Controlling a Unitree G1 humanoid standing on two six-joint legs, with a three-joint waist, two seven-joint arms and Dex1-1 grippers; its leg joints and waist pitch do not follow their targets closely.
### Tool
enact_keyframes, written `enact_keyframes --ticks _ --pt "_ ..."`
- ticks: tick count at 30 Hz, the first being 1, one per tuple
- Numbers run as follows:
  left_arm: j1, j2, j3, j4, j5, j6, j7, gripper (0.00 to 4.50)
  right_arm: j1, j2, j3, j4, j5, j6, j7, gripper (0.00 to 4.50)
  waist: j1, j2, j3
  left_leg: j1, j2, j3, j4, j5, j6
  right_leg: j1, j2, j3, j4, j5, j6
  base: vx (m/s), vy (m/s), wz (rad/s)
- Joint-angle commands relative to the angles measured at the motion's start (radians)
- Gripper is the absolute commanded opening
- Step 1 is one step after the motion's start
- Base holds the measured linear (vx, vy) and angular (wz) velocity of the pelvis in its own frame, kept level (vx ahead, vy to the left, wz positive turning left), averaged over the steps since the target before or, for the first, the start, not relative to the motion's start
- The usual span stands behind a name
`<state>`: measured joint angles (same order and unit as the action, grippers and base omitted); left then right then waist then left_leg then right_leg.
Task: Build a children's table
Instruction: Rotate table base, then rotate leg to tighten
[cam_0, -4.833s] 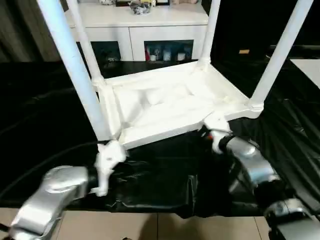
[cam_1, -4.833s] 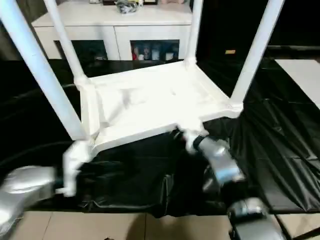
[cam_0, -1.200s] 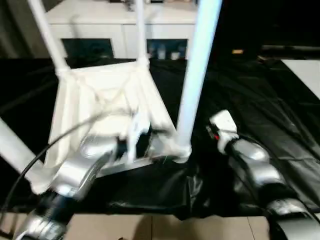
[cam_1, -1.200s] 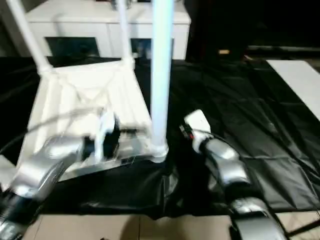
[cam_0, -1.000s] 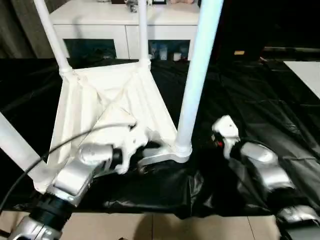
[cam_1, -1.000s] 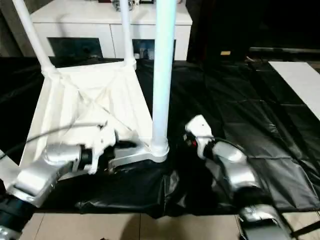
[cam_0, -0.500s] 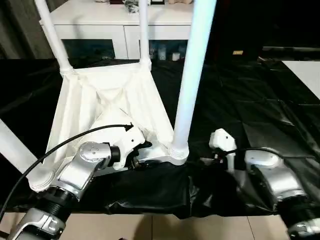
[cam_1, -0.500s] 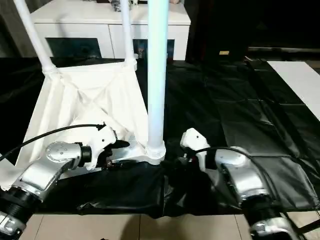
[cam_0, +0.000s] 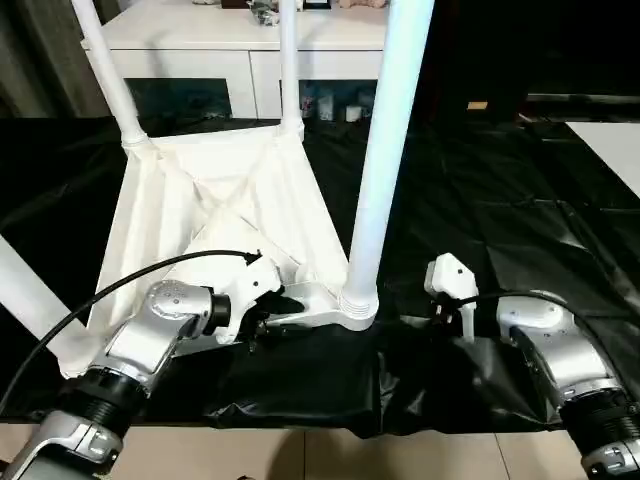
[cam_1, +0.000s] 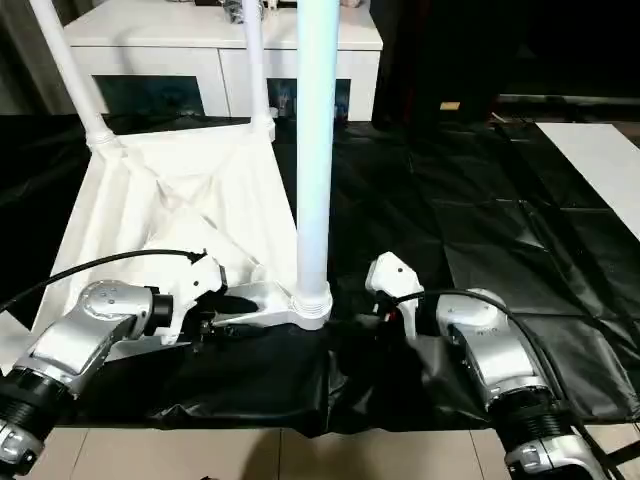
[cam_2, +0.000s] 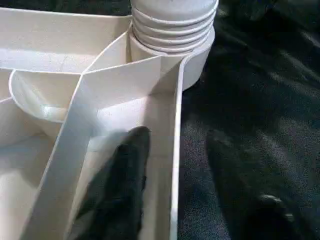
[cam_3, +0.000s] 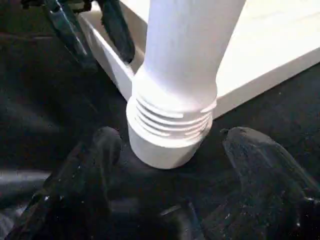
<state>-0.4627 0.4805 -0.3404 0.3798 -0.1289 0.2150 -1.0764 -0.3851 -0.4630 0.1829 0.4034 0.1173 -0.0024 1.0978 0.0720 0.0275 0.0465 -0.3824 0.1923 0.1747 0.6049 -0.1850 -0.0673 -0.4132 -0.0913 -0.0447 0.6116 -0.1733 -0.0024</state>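
Tabletop (cam_0: 200, 215) upside down, near leg (cam_0: 385, 150) upright in its corner socket; left gripper (cam_2: 175, 165) straddles the rim beside it, right gripper (cam_3: 165, 150) spread just short of the socket.

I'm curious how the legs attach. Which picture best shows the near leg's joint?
The right wrist view: the ribbed collar sits close up in its corner socket. The left wrist view cuts its top off; the head views show it small.

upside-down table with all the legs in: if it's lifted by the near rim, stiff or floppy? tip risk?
The tabletop probably stays stiff: ribs brace its underside. Likely light, being thin-walled plastic. The tall legs, like the near leg, put mass high, so a lift at one rim by the left gripper may tip it.
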Motion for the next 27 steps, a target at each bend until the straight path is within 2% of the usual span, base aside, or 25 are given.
enact_keyframes --ticks 1,3,6,8,9,11,16,25,26,27 --pt "-0.003 0.003 -0.024 0.026 0.025 0.025 -0.002 1.81 0.004 -0.006 -0.016 -0.021 0.015 0.011 0.002 3.76 0.004 0.004 -0.063 0.018 0.029 -0.006 -0.083 -0.275 0.034 0.050 -0.039 0.028 -0.068 -0.193 -0.237 0.000 0.000 0.00" --pt "0.000 0.012 -0.029 0.021 0.026 0.047 -0.018 1.58 0.005 -0.005 -0.018 -0.026 0.021 0.015 0.003 3.76 0.006 0.003 -0.062 0.018 0.028 -0.006 -0.083 -0.276 0.034 0.050 -0.040 0.028 -0.068 -0.192 -0.239 0.000 0.000 0.00" --pt "0.009 0.022 -0.031 0.007 0.026 0.069 -0.039 1.48 0.007 0.000 -0.024 -0.041 0.038 0.026 0.008 3.76 0.005 0.000 -0.062 0.015 0.028 -0.006 -0.084 -0.271 0.035 0.053 -0.041 0.028 -0.069 -0.204 -0.233 0.000 0.000 0.00" --pt "0.010 0.022 -0.029 0.006 0.028 0.070 -0.040 1.14 0.007 0.004 -0.020 -0.045 0.038 0.028 0.006 3.76 0.004 0.002 -0.064 0.016 0.028 -0.006 -0.083 -0.265 0.037 0.052 -0.040 0.028 -0.069 -0.202 -0.233 0.000 0.000 0.00" --pt "0.010 0.022 -0.029 0.006 0.028 0.070 -0.040 1.14 0.007 0.004 -0.020 -0.045 0.038 0.028 0.006 3.76 0.004 0.002 -0.064 0.015 0.028 -0.006 -0.083 -0.260 0.037 0.052 -0.040 0.028 -0.069 -0.197 -0.234 0.000 0.000 0.00" --pt "0.011 0.016 -0.026 0.010 0.030 0.068 -0.035 1.11 -0.001 0.026 -0.012 -0.030 0.028 0.016 -0.015 3.76 0.004 0.002 -0.064 0.014 0.027 -0.006 -0.082 -0.254 0.039 0.052 -0.040 0.028 -0.067 -0.188 -0.236 0.000 0.000 0.00" --pt "0.016 0.008 -0.024 0.001 0.031 0.072 -0.031 0.72 -0.019 0.070 0.005 0.002 0.017 0.000 -0.050 3.76 0.002 0.004 -0.063 0.018 0.029 -0.007 -0.086 -0.279 0.028 0.048 -0.040 0.027 -0.070 -0.214 -0.233 0.000 0.000 0.00" --pt "0.020 -0.002 -0.018 -0.003 0.038 0.073 -0.018 0.01 -0.063 0.133 0.020 0.076 -0.020 -0.029 -0.112 3.76 0.001 0.002 -0.063 0.017 0.028 -0.006 -0.087 -0.267 0.021 0.048 -0.041 0.028 -0.069 -0.213 -0.230 0.000 0.000 0.00" --pt "0.022 -0.002 -0.017 -0.004 0.039 0.073 -0.016 0.00 -0.066 0.134 0.019 0.081 -0.018 -0.027 -0.111 3.48 0.002 0.003 -0.065 0.017 0.029 -0.006 -0.086 -0.253 0.023 0.049 -0.041 0.029 -0.066 -0.185 -0.231 0.000 0.000 0.00" --pt "0.022 -0.002 -0.016 -0.005 0.040 0.074 -0.015 0.00 -0.067 0.134 0.019 0.083 -0.016 -0.026 -0.111 3.48 0.001 0.003 -0.065 0.016 0.028 -0.006 -0.086 -0.244 0.027 0.050 -0.039 0.028 -0.063 -0.163 -0.235 0.000 0.000 0.00"
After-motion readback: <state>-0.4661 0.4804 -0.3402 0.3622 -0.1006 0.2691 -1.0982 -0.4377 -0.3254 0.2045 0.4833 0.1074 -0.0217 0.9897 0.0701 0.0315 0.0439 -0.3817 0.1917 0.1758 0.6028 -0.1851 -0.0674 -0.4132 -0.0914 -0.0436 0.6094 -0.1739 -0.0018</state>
